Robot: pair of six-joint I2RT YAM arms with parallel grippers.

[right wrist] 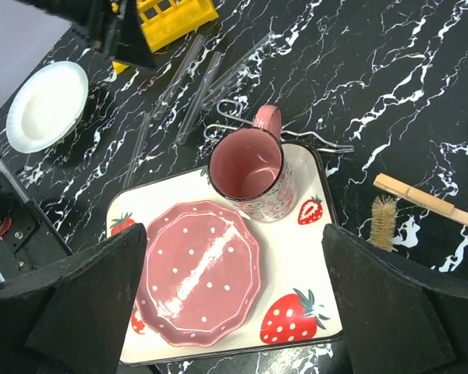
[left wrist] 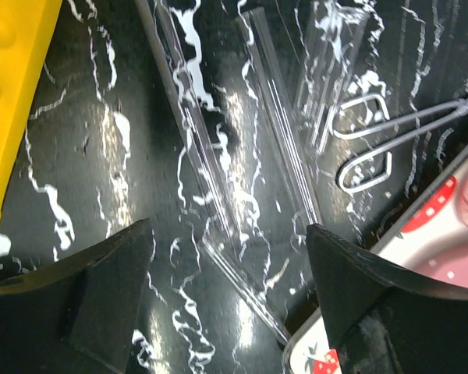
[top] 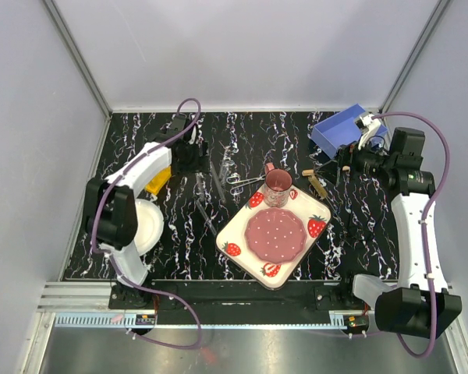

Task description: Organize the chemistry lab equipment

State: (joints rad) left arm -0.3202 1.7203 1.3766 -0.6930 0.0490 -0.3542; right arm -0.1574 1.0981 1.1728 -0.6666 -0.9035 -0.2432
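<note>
Several thin clear tubes (left wrist: 195,132) lie loose on the black marbled table, right of the yellow rack (left wrist: 12,101). My left gripper (left wrist: 230,265) is open and empty, low over the tubes, with one tube end between its fingers. The metal loop-handled scissors (left wrist: 366,148) lie beside the tubes, against the strawberry tray. In the top view the left gripper (top: 189,156) is by the rack (top: 157,181). My right gripper (right wrist: 234,288) is open and empty, high above the table, to the right of the tray. A wooden stick (right wrist: 429,204) with a brush lies to its right. The wooden clamp (top: 317,183) lies near the right gripper (top: 345,160).
The strawberry-print tray (top: 316,226) holds a pink dotted plate (top: 274,234) and a pink mug (top: 278,187). A round white plate (top: 144,226) sits at the left under the left arm. A blue box (top: 339,128) stands at the back right.
</note>
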